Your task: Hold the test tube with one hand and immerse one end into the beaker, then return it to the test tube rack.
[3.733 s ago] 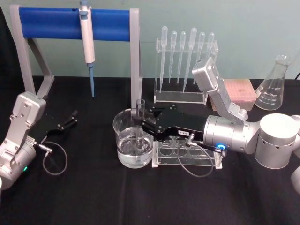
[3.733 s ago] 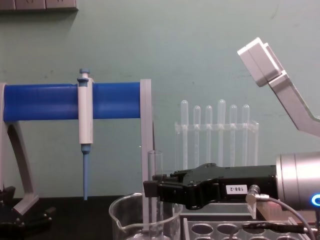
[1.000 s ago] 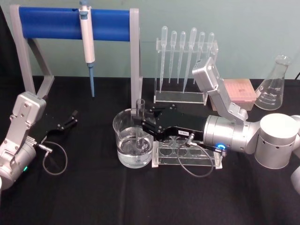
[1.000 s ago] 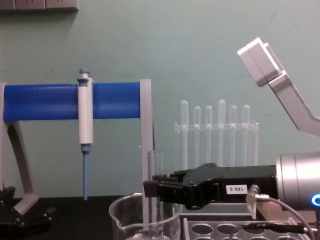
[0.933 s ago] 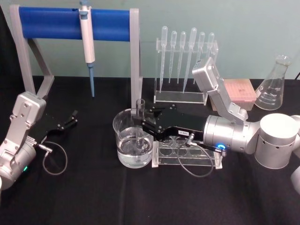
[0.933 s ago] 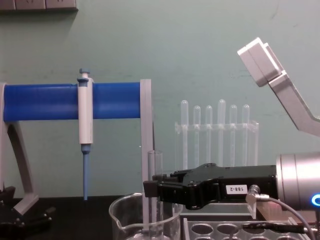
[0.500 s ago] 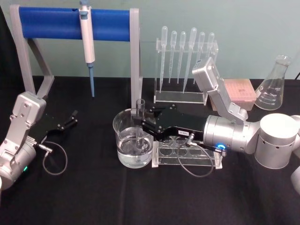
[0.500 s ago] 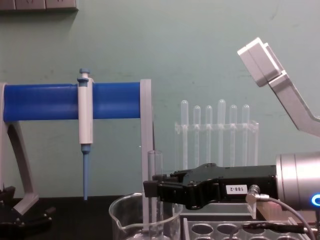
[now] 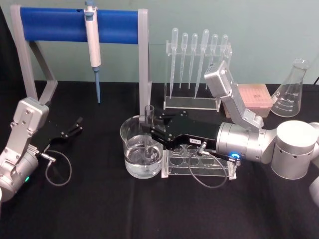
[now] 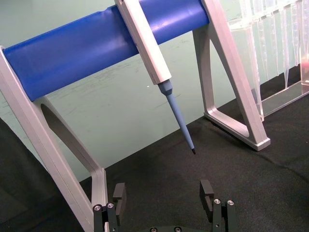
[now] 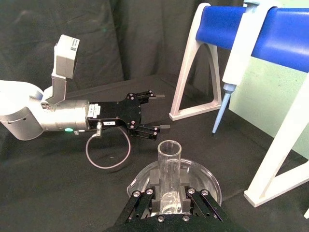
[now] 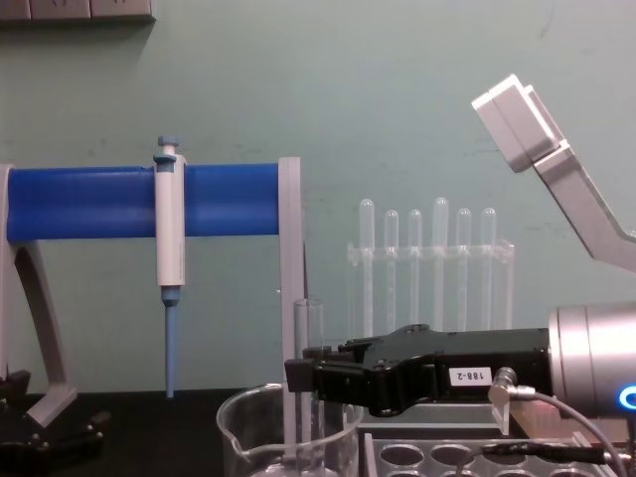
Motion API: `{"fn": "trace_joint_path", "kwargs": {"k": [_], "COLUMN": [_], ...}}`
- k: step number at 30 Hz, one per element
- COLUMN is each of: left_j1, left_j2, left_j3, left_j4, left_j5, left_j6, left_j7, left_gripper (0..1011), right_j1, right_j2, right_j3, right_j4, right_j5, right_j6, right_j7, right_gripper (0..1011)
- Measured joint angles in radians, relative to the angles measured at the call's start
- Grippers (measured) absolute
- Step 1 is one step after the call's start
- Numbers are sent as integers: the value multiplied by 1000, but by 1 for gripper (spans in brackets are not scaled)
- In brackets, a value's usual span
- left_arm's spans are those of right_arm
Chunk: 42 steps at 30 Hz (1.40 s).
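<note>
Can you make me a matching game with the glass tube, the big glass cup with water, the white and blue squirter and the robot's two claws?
Things:
1. long clear glass test tube
2. wide clear glass beaker
3. white-and-blue pipettor
4. black left gripper

Places or states:
A. hangs on the blue bar of the grey stand
B. open, low over the black table, holding nothing
C. upright, gripped by the black right gripper, lower end in the water
D. stands on the table beside the clear rack, partly filled with water

Pairs: 1-C, 2-D, 3-A, 4-B
</note>
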State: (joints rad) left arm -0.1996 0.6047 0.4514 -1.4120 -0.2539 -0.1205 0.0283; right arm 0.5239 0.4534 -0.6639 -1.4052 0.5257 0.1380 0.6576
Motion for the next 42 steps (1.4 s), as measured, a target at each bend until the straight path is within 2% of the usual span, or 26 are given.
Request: {"fn": "trace_joint_path", "kwargs": {"k": [42], "left_j1": [0], "left_j2": [0], "left_j3": [0], "left_j4": [0], "left_j5": [0], "left_j6": [0], "left_j7": [0], "left_gripper": [1000], "right_j1": [0], "right_j2": [0], "right_j3": [0], "right_j4": [0], "right_j5": [0], "right_j6": [0], "right_j7": [0], "right_gripper": [222]}}
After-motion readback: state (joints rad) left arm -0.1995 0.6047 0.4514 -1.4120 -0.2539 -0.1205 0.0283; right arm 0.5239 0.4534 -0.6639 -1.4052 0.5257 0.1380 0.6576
